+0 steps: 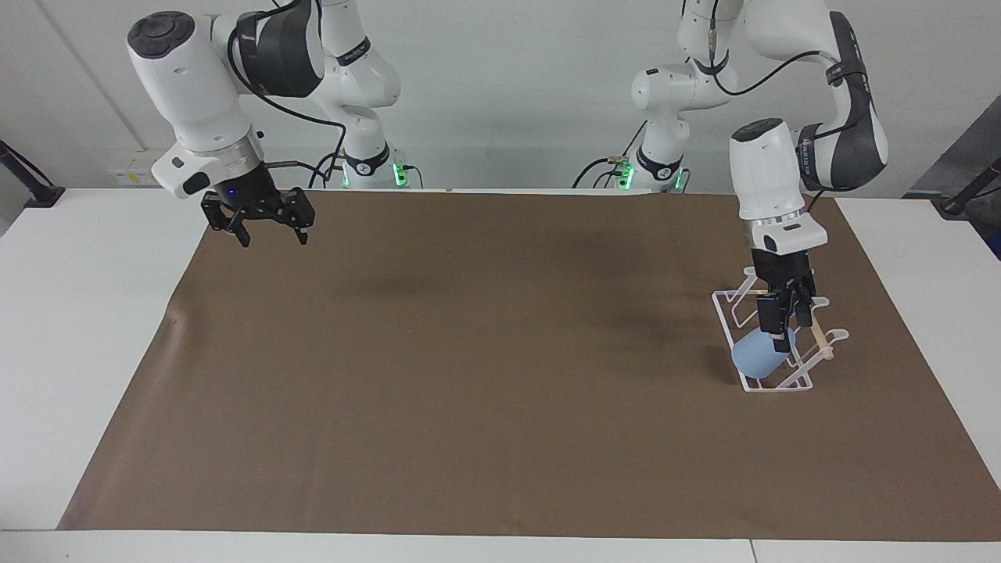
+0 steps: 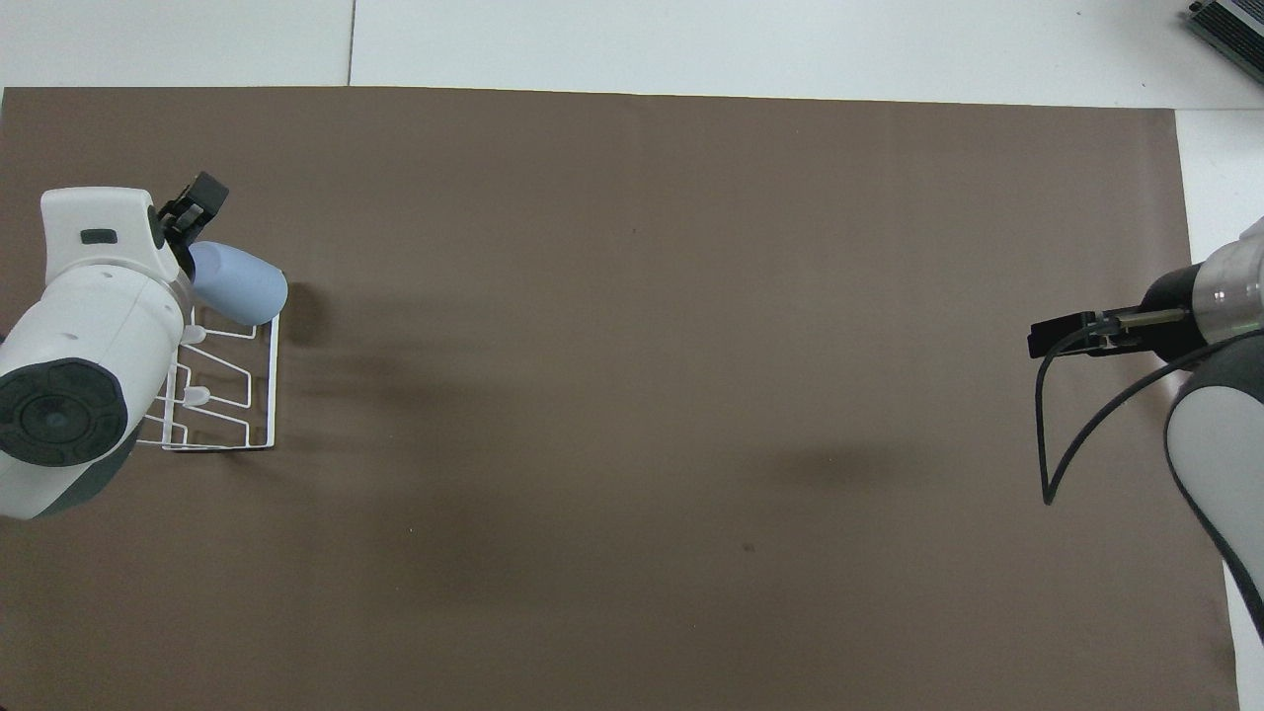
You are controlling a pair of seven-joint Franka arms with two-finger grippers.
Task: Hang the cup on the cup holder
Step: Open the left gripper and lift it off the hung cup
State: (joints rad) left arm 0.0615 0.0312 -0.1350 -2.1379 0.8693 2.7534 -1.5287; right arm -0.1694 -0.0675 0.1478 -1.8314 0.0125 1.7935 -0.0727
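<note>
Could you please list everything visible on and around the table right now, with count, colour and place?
cup: one, light blue, lying tilted on the cup holder's end farthest from the robots.
cup holder: one, white wire with a light wooden dowel, at the left arm's end of the table.
mat: one, brown, covering most of the table.
table: one, white, under the mat.
left gripper: one, black, fingers open, over the cup holder just above the cup, not gripping it.
right gripper: one, black, fingers open, waiting raised over the mat at the right arm's end.
</note>
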